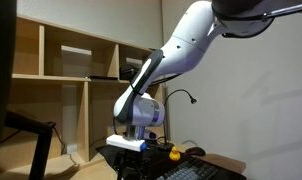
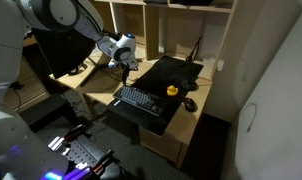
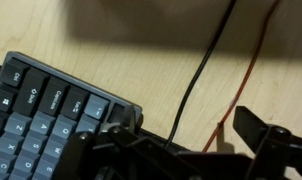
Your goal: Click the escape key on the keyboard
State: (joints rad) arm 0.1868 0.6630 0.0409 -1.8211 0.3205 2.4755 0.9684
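Here, the gripper point(image 3: 181, 145) hangs low over the wooden desk point(image 3: 111, 50), just past one corner of the keyboard point(image 3: 46, 115). Its jaws stand spread, holding nothing. In an exterior view the keyboard point(image 2: 139, 100) lies at the near edge of a black desk mat point(image 2: 181, 70), with a small yellow object point(image 2: 172, 90) and the mouse point(image 2: 190, 104) further along the mat.

**Hazards (judged).**
- The parted fingers present two tips, so a descent could depress neighbouring keys together or catch the keyboard's raised rim.
- A black cable point(image 3: 199, 85) and a thin orange cable point(image 3: 259, 50) run across the wood between and beside the fingers. A sideways approach could snag or drag either one.
- The gripper partly hides the escape key, so lining up on the wrong corner key is a real possibility.
- A press landing on the frame edge might tip or slide the board on the mat.

**Materials.**
- The keyboard has a flat, rigid dark frame with low, squarish grey keycaps that have softly rounded tops.
- The desk is pale, smooth wood with faint grain.
- The cables are slender, round and flexible.
- The mat is matte and thin.
- The arm point(image 1: 181, 50) has a glossy white shell with rounded joints.
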